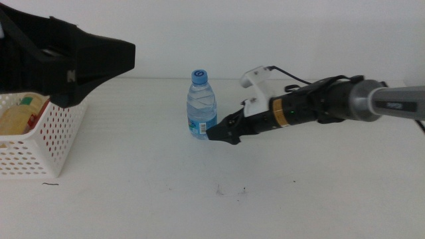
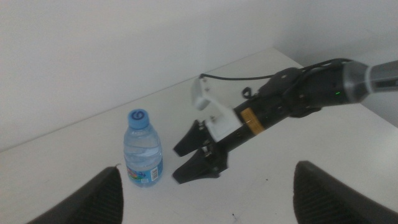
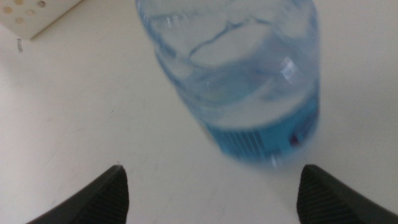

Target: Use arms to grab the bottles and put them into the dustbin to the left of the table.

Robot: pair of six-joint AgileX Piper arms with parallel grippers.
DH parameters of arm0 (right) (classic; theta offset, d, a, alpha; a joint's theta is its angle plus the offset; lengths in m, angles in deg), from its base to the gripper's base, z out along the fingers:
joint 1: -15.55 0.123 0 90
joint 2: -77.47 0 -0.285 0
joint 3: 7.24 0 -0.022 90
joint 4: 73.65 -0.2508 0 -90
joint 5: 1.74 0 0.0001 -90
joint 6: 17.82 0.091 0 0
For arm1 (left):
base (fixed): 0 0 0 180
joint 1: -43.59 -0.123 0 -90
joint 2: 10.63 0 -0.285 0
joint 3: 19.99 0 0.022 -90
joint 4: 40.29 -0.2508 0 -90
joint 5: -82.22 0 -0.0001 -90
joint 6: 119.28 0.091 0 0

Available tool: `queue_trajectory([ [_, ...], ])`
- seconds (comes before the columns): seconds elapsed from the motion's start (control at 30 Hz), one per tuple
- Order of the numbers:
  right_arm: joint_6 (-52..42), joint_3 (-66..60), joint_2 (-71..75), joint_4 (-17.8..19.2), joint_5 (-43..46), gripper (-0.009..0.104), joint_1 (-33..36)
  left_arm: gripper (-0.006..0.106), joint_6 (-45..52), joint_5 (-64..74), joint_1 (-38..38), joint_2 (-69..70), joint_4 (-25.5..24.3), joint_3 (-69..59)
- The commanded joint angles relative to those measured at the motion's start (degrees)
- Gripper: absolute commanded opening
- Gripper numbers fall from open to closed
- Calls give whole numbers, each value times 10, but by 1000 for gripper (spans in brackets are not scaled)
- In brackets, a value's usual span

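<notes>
Water bottle [image 1: 202,104] stands upright just ahead of right pincer's [image 1: 222,132] spread jaws.

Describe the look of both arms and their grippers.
The right gripper has black pointed fingers, a white bracket with a black cable, a black body with a yellow band, and a grey arm tube. The left gripper shows only two dark jaw tips; in the middle view it is a blurred black housing.

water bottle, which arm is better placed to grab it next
Right. The right gripper is open, its tips right beside the upright water bottle low down. The left gripper, also open, is raised above the dustbin, well away from it.
</notes>
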Motion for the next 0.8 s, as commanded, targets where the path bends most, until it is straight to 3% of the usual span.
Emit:
queue_trajectory([
  [0.0,9,-22,30,6,16,69,-17,94,0,-8,1,2,-1,3],
  [0.23,2,-125,129,6,7,67,-55,94,0,-8,1,2,-1,3],
  [0.37,32,-170,206,6,-35,67,-55,94,-1,-8,1,2,-1,3],
  [0.77,162,-216,465,6,-28,67,-54,94,-1,-8,1,2,-1,3],
])
